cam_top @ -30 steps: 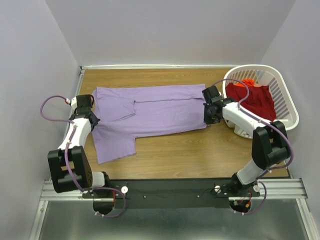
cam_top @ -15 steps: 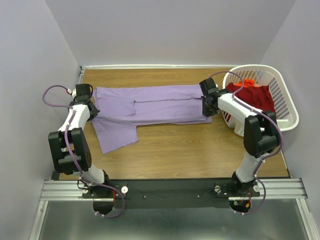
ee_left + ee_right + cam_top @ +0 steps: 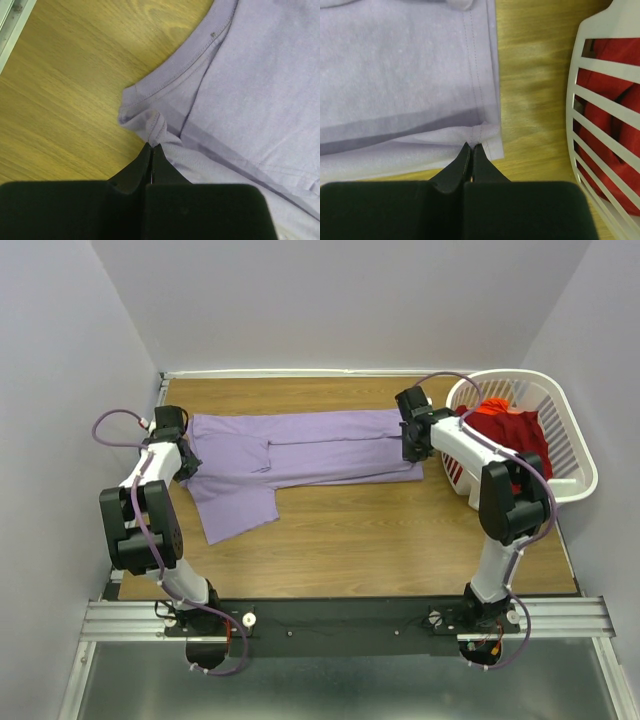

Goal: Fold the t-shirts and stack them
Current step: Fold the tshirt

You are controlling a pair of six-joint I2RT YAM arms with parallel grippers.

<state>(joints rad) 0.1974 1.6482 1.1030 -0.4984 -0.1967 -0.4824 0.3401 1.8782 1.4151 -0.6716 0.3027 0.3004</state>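
Both sets of jaws are clamped on the purple shirt (image 3: 300,450): my left gripper (image 3: 151,146) pinches a bunched fold beside the collar, and my right gripper (image 3: 471,145) nips the doubled hem corner. Over the last second both carried their edge away from me, so the shirt is now a narrower lengthwise fold, with one sleeve (image 3: 235,508) trailing behind the left jaws. I'd say this fold is nearly laid; the red shirt (image 3: 515,440) waits in the basket (image 3: 575,445) just right of my right jaws.

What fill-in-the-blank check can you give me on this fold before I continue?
The left gripper and right gripper are each ____ on the lavender t-shirt.
The red t-shirt lies in the white basket at the ____ side of the table.
Outside the basket, ____ t-shirt lies on the table.
Missing: shut; right; one.
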